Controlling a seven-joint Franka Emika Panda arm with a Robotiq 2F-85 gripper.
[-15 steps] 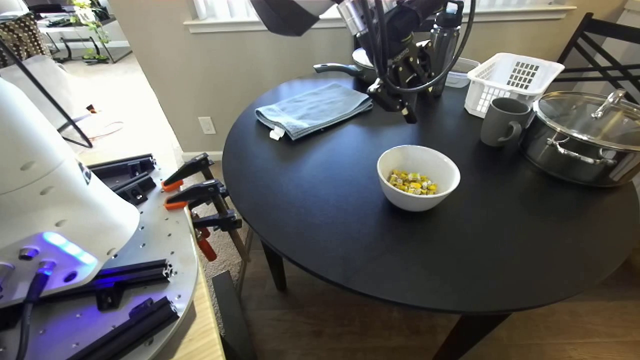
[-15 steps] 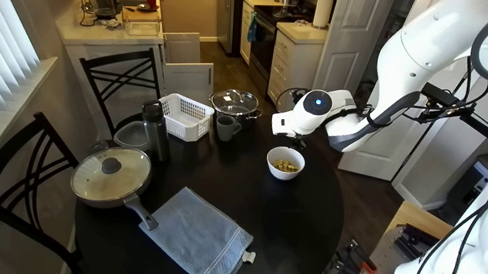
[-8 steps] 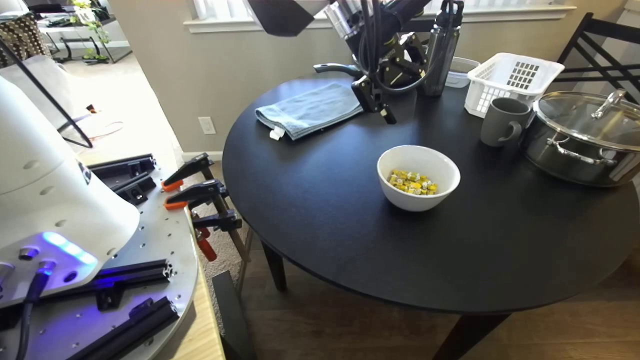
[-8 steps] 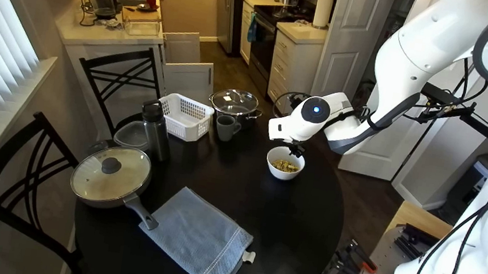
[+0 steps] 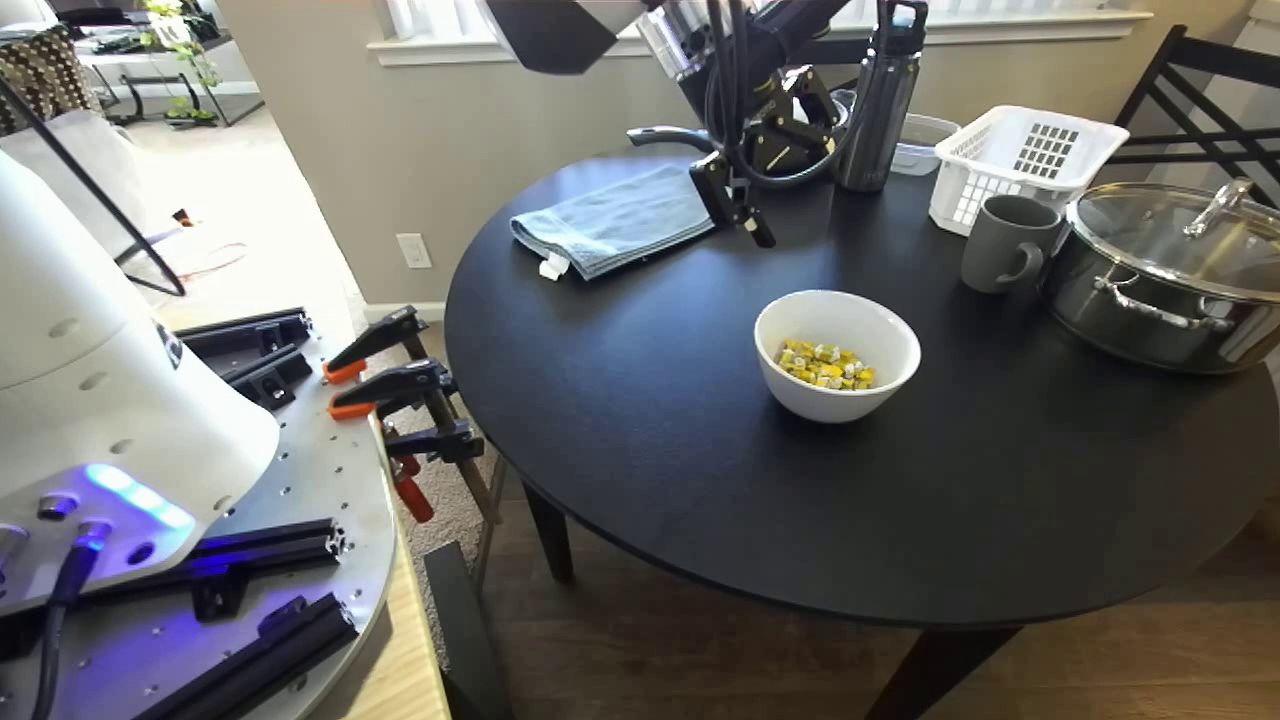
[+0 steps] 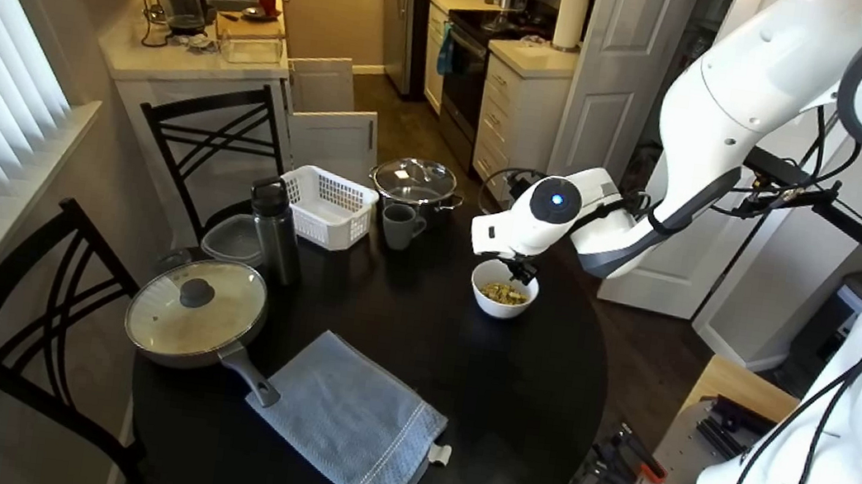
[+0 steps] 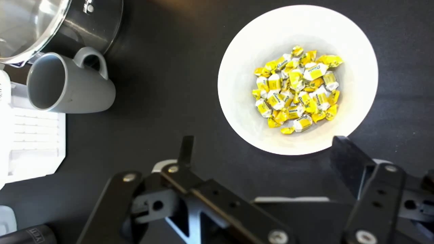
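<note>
A white bowl holding several yellow-and-white wrapped candies stands on the dark round table, and it shows in both exterior views. My gripper is open, its two fingers spread wide with nothing between them. In the wrist view the bowl's rim lies just beyond the fingertips, and the tip of the right finger overlaps it in the picture. From an exterior view the gripper hangs above the table, apart from the bowl and between the blue towel and the bottle.
A grey mug stands beside a lidded steel pot and a white basket. A tall bottle rises near the gripper. A folded blue towel and a lidded pan lie at another side of the table.
The gripper's fingers have spread apart. In an exterior view the gripper has shifted leftward, toward the towel and away from the bottle. The bowl and candies have stayed in place.
</note>
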